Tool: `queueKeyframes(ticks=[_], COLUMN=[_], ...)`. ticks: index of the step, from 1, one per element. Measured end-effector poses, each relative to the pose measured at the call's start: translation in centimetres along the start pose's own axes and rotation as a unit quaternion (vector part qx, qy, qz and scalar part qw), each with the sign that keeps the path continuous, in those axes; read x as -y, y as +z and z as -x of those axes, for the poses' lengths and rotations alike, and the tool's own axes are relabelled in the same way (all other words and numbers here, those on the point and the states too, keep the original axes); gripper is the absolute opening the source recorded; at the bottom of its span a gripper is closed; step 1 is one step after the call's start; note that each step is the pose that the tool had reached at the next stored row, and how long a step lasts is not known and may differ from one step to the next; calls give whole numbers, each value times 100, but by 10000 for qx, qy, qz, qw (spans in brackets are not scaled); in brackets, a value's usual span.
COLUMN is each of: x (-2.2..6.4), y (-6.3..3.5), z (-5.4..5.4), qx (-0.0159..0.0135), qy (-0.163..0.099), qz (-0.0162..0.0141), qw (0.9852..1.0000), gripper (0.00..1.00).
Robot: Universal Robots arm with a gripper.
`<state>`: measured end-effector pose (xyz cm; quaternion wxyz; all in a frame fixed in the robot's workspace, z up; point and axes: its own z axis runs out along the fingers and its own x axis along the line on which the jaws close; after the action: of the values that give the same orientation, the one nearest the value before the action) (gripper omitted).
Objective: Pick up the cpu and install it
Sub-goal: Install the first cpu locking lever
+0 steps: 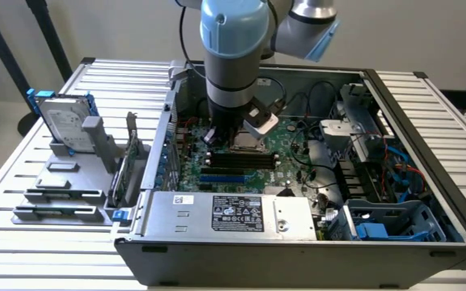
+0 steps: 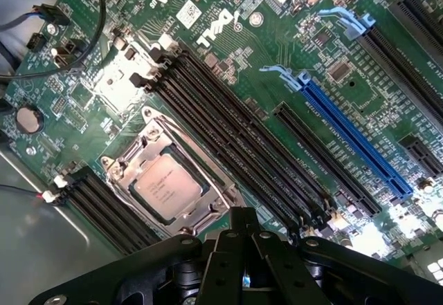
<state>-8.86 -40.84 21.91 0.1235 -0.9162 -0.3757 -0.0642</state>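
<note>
In the exterior view, the robot arm (image 1: 231, 54) reaches down into an open computer case (image 1: 298, 242) that lies on a white slatted desk (image 1: 47, 242). The claw (image 1: 231, 134) hangs low over the green board (image 1: 286, 151), right above the metal socket (image 1: 245, 142). Just in front of the socket lie long black memory slots (image 1: 241, 160) and a blue slot (image 1: 225, 178). A silver power box (image 1: 229, 212) with a label sits at the front of the case. On the exterior view's left, outside the case, a grey rack (image 1: 63, 182) holds a silver hard drive (image 1: 67, 124) with a blue bracket, standing up on its edge.

In the wrist view, the cpu (image 2: 168, 183) lies flat inside its silver socket frame (image 2: 149, 139) on the green board (image 2: 277, 63). Its grey metal top faces up. The black claw (image 2: 242, 239) is clenched tight, with its two tips pressed together. It holds nothing. The tips sit just beside the cpu's socket frame, near one corner. Long black memory slots (image 2: 228, 118) run beside the socket. A long blue slot (image 2: 353, 139) lies farther away. A round coin battery (image 2: 29, 119) sits near the board's edge.
</note>
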Motion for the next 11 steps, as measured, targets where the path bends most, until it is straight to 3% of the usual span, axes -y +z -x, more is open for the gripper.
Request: queueKeyframes(ticks=[11], x=[16], y=[105], z=[18], qx=[-1], qy=[0], qz=[0], qw=[10000], gripper=[11])
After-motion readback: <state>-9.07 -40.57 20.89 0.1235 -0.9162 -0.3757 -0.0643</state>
